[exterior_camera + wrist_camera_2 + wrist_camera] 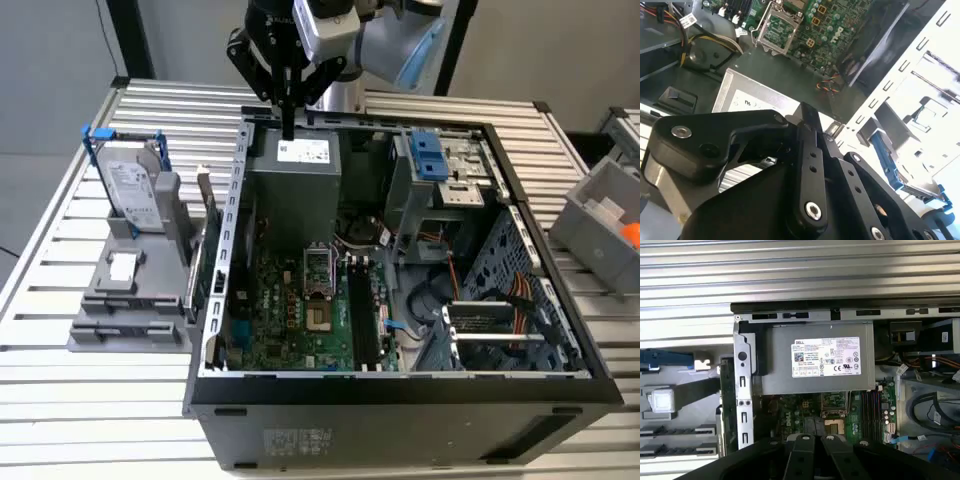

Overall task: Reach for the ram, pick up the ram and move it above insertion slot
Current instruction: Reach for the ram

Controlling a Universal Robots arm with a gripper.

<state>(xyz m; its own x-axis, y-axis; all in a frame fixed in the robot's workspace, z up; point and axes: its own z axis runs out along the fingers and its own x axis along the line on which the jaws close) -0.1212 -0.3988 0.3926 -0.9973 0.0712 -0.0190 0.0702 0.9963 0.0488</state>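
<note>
My gripper [288, 133] hangs fingers-down over the back of the open computer case [215, 300], just above the grey power supply [295, 165]. Its two fingers are pressed together with nothing between them, as the second wrist view also shows [808, 114]. The ram [206, 228] is in the long, low slots at the front of the grey holder [130, 300], on the exterior view's left, well below and to the side of the gripper. The black insertion slots [362, 318] lie on the green motherboard [290, 320] inside the case; the first wrist view shows them too [871, 411].
A hard drive [132, 190] in a blue frame stands upright on the holder. Inside the case are a drive cage with a blue latch [428, 155], cables [470, 300] and the processor socket [316, 275]. A grey bin [605, 215] sits at the exterior view's right, on the slatted table [90, 400].
</note>
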